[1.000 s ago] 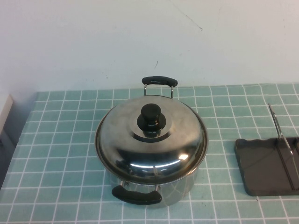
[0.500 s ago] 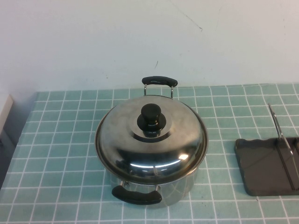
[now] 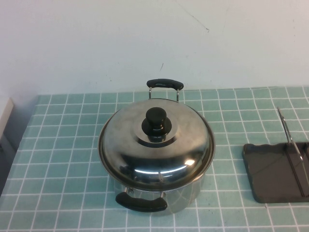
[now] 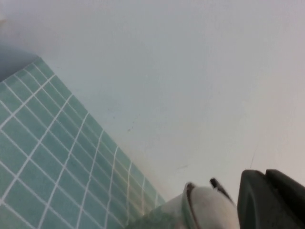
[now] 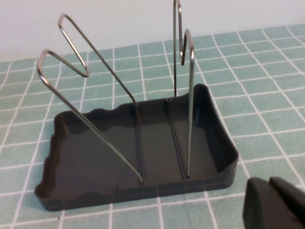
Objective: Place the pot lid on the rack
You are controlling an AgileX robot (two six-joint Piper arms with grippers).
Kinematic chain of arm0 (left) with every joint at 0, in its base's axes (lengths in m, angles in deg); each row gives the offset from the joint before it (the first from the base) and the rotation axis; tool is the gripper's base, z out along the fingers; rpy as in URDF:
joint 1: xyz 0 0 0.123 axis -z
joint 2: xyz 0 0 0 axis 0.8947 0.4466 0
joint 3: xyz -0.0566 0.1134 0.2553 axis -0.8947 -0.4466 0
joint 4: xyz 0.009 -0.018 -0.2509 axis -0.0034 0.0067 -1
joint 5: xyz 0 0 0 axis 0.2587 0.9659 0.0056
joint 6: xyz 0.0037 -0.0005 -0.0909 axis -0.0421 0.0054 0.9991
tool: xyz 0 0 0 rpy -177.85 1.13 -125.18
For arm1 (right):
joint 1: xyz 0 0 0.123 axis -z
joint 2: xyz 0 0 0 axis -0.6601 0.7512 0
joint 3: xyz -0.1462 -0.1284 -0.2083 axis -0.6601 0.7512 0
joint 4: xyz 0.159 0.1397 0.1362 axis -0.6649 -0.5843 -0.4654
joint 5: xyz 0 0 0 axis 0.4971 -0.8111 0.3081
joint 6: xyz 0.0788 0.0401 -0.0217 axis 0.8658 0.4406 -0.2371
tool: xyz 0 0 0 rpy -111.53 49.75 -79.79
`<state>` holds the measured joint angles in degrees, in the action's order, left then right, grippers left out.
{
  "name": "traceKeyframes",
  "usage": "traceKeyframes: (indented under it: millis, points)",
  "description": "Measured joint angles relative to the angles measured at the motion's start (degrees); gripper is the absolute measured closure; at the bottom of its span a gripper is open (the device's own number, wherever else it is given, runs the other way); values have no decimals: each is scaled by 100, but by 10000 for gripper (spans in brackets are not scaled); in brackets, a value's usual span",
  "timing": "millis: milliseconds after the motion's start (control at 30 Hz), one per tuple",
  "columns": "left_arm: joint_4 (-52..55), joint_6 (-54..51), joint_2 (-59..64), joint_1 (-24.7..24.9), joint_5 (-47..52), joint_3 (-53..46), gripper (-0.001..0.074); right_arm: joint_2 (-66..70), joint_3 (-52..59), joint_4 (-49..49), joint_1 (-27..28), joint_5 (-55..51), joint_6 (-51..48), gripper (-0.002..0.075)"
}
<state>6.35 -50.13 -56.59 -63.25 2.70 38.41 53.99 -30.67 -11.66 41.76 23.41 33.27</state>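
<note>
Change: none visible across the last second in the high view; lid, pot and rack sit exactly as they did, and no arm has entered that view.

Pot lid (image 3: 157, 147): shiny steel dome with a black knob (image 3: 156, 122); seated squarely on the pot (image 3: 159, 195), so it has not been lifted.

Rack (image 3: 280, 171): dark grey tray to the right of the pot, well apart from it; thin wire loops (image 5: 183, 57) stand upright (nothing rests between them).

Left gripper (image 4: 269, 200): only a dark edge shows in its wrist view, beside the pot's far rim (image 4: 190, 207); it is to the pot's left and out of the high view; how far its claw is open I cannot tell, and it holds nothing that shows.

Right gripper (image 5: 274, 202): a dark corner shows in its wrist view, near the rack's near edge; its opening I cannot tell.

Meaning for the task: judged not yet begun; the lid must first be gripped, likely by the knob.
</note>
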Motion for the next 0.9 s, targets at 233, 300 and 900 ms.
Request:
traceKeyframes:
  millis: [233,300,900]
  points:
    - [1015,-1522,378,0,1123,1005,738,0,0,0,0,0,0,729]
    - [1233,-2014,682,0,1223,1381,738,0,0,0,0,0,0,729]
    - [4213,-1150,3348,928,-971,2206,302,0,0,0,0,0,0,729]
